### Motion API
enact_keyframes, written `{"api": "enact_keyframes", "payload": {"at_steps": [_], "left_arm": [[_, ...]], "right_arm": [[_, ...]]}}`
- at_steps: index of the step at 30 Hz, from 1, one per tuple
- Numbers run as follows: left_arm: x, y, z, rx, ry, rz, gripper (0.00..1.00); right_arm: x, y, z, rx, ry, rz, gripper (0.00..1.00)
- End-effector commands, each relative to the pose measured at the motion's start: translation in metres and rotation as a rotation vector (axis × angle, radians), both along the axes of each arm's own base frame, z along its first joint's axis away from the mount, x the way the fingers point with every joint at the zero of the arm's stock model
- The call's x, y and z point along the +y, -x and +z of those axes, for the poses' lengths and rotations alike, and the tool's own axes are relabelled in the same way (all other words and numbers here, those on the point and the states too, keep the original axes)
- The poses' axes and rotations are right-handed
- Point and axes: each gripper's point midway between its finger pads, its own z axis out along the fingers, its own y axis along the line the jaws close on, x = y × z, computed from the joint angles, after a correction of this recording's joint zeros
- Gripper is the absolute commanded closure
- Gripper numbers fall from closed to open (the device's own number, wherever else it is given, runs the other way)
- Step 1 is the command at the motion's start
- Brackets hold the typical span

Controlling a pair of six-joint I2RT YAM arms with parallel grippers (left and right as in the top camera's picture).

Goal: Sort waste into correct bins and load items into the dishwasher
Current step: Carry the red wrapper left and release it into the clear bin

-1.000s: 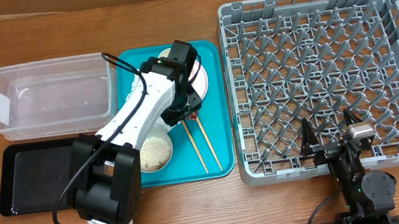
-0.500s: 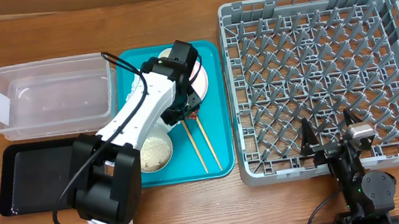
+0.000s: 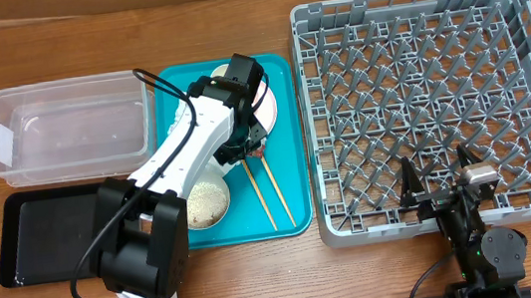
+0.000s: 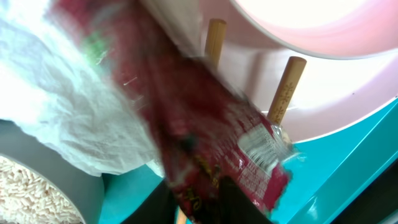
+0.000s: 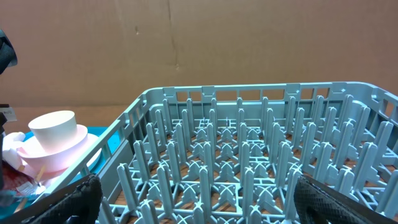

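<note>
My left gripper (image 3: 251, 147) is low over the teal tray, shut on the red sauce packet (image 4: 205, 143), whose red edge shows overhead (image 3: 259, 152). The crumpled white napkin (image 4: 62, 106) lies against the packet. Two wooden chopsticks (image 3: 271, 193) rest with their ends on the pale pink plate (image 3: 282, 99); it also shows in the left wrist view (image 4: 323, 81). A white cup (image 5: 55, 126) stands on the plate. The grey-green bowl (image 3: 206, 202) holds rice grains. The whitish-pink bowl is hidden. My right gripper (image 5: 214, 205) is open and empty at the near edge of the grey dish rack (image 3: 529, 89).
The teal serving tray (image 3: 298, 210) sits between the bins and the rack. The clear plastic tub (image 3: 67, 126) is at the left. The black tray (image 3: 50, 234) lies in front of it. My left arm crosses over the black tray and the teal tray.
</note>
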Motion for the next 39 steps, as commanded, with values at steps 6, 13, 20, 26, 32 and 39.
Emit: {"api": "enact_keyframes", "payload": {"at_steps": [6,13,20,26,32,39], "left_arm": [[-0.001,-0.005,0.002,-0.014,-0.006,0.004,0.96],[0.002,-0.015,0.045,-0.113,0.038,0.02,0.96],[0.044,-0.024,0.117,-0.291,0.032,0.065,0.96],[0.131,-0.018,0.14,-0.321,-0.11,0.253,0.95],[0.203,-0.012,0.126,-0.253,-0.154,0.44,0.94],[0.258,-0.014,0.099,-0.198,-0.176,0.584,0.94]], "right_arm": [[-0.001,0.0,-0.001,-0.007,0.004,-0.003,0.0],[-0.001,0.0,-0.001,-0.007,0.004,-0.003,0.0],[-0.001,0.0,-0.001,-0.007,0.003,-0.003,0.0],[-0.001,0.0,-0.001,-0.007,0.003,-0.003,0.0],[-0.001,0.0,-0.001,-0.007,0.003,-0.003,0.0],[-0.001,0.0,-0.001,-0.007,0.003,-0.003,0.0]]}}
